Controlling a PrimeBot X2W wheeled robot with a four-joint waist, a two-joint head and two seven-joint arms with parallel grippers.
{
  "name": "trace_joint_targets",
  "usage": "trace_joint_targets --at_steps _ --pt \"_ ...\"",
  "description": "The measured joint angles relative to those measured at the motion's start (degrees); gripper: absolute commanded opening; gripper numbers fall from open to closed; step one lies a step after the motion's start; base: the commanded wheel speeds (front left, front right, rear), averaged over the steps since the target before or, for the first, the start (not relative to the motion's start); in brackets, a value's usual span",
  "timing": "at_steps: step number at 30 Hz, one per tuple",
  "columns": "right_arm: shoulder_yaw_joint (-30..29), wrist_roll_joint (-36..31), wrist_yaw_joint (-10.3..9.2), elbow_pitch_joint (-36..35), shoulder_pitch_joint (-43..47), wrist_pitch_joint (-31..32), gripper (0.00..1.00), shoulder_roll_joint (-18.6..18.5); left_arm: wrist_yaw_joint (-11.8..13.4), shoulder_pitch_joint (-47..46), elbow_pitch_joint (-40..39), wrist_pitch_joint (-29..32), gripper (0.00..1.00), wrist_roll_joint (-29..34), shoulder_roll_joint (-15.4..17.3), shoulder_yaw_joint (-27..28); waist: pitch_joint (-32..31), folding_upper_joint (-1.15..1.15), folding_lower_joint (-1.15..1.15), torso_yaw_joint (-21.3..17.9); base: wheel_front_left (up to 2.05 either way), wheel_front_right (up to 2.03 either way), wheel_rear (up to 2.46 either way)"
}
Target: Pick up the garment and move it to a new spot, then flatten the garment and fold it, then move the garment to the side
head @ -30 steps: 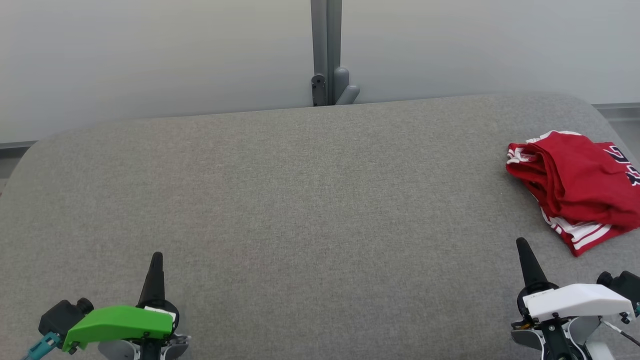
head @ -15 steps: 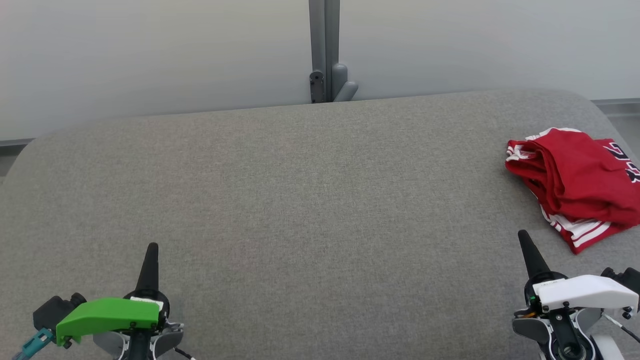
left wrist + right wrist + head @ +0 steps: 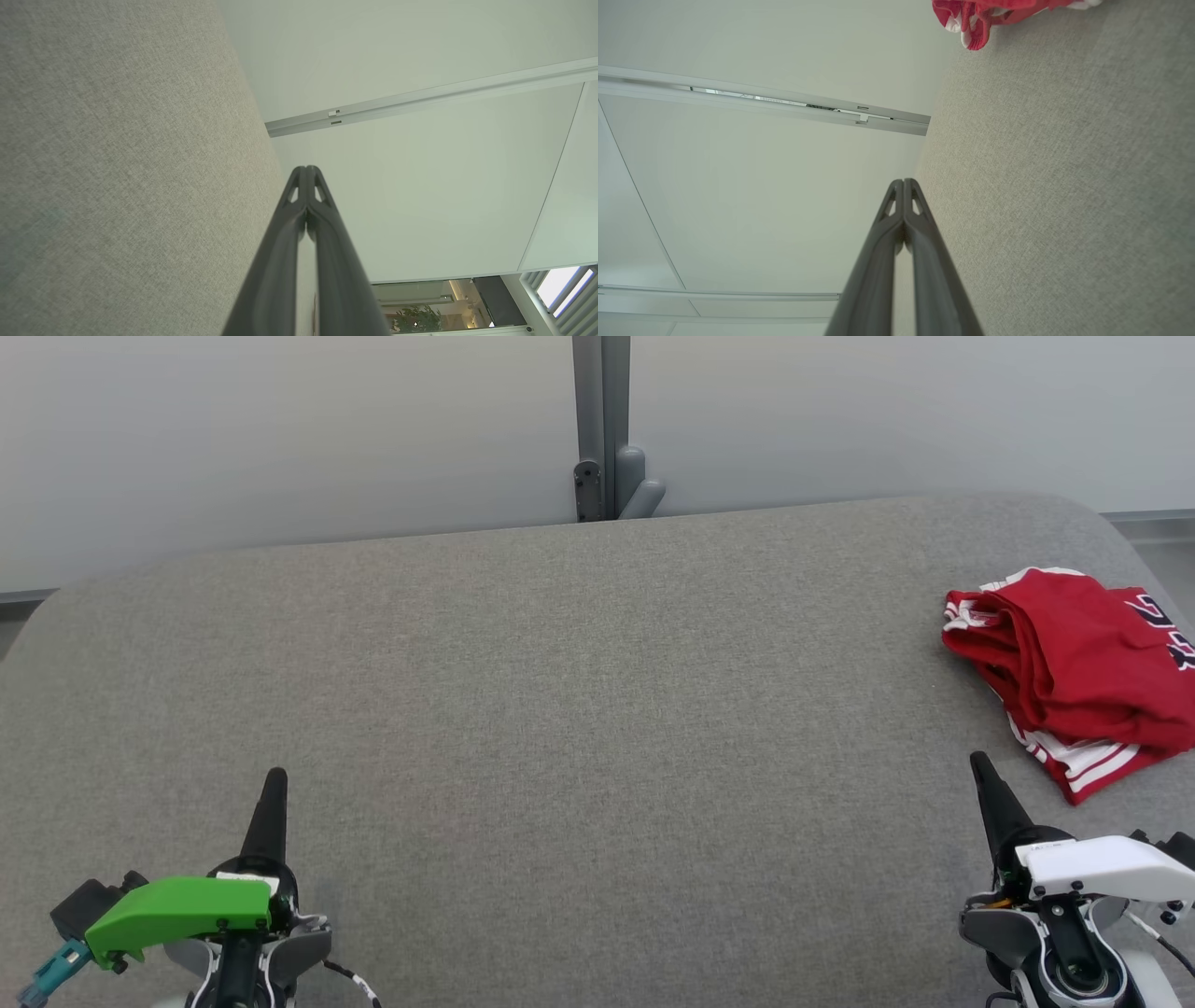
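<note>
The garment (image 3: 1083, 667) is a red jersey with white stripes, lying folded in a loose bundle at the far right of the grey table (image 3: 560, 709). Its edge also appears at the top of the right wrist view, garment (image 3: 971, 18). My right gripper (image 3: 980, 767) is shut and empty at the lower right, a short way in front of the garment and apart from it. My left gripper (image 3: 275, 777) is shut and empty at the lower left. Each wrist view shows its own fingers pressed together, left gripper (image 3: 306, 169) and right gripper (image 3: 903, 182).
A grey post with a bracket (image 3: 602, 476) stands behind the table's far edge against a pale wall (image 3: 280, 448). The table's corners are rounded.
The head view has shifted a little, so everything sits slightly higher both grippers included. The garment lies as before and both grippers stay shut.
</note>
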Motion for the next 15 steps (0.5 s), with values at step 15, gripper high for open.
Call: trace_joint_targets --at_steps 15 --pt "-1.14 6.64 0.00 0.85 -1.58 1.88 0.00 0.14 -0.60 -1.51 0.77 1.78 0.00 -5.82 -0.02 1.08 0.56 0.00 0.00 -0.26 0.00 0.00 0.00"
